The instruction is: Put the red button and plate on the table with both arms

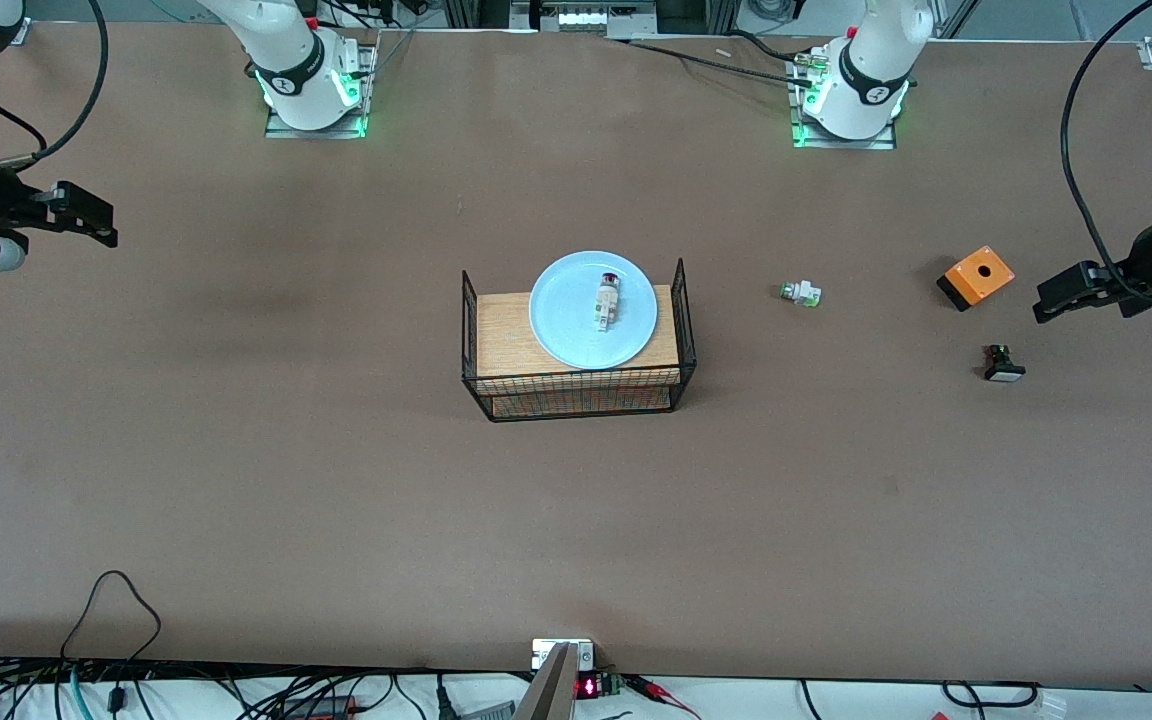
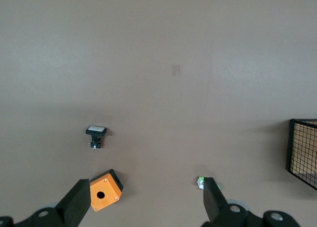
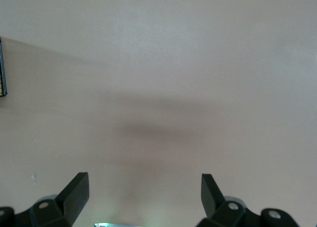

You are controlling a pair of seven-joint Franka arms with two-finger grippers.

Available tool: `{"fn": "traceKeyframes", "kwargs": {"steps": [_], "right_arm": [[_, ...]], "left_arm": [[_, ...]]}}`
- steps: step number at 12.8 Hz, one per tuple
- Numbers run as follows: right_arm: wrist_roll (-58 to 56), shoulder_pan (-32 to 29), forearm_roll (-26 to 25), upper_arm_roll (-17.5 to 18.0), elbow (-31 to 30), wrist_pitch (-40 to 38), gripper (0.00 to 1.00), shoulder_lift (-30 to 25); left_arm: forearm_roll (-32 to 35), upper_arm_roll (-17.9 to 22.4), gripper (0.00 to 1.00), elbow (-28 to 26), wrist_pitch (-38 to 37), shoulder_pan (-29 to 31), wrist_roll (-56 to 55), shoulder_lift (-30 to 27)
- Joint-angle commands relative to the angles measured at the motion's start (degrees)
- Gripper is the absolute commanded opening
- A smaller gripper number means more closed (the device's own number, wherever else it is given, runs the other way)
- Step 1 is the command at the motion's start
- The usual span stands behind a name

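Note:
The pale blue plate point(image 1: 568, 325) lies on the wood-topped black wire rack point(image 1: 576, 395) in the middle of the brown table point(image 1: 576, 520). The red button point(image 1: 606, 300) lies on its side on the plate, dark red cap toward the robots' bases. My left gripper point(image 1: 1044, 300) is open and empty over the table at the left arm's end, beside an orange box; its wrist view point(image 2: 145, 185) shows the jaws wide apart. My right gripper point(image 1: 104, 225) is open and empty over bare table at the right arm's end, also in its wrist view point(image 3: 143, 178).
A green-capped switch point(image 1: 800, 293) point(image 2: 200, 181), an orange box with a hole point(image 1: 977, 276) point(image 2: 105, 191) and a black switch with a white face point(image 1: 1002, 364) point(image 2: 95, 136) lie between the rack and the left gripper. The rack's end shows in both wrist views point(image 2: 303, 150) point(image 3: 2, 68).

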Motion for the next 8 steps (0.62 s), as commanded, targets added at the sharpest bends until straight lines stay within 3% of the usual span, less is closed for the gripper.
{"fn": "traceKeyframes", "kwargs": {"steps": [1, 5, 8], "right_arm": [[-0.6, -0.6, 1.0, 0.1, 1.3, -1.2, 1.0, 0.6], [-0.6, -0.6, 0.9, 0.1, 1.3, -1.2, 1.0, 0.6], [-0.6, -0.6, 1.0, 0.1, 1.3, -1.2, 1.0, 0.6]], "left_arm": [[-0.6, -0.1, 1.0, 0.4, -1.4, 0.3, 0.4, -0.5], [-0.9, -1.0, 1.0, 3.2, -1.2, -0.5, 0.6, -0.4], [1.2, -6.3, 1.0, 3.3, -3.9, -1.1, 1.1, 0.1]]}}
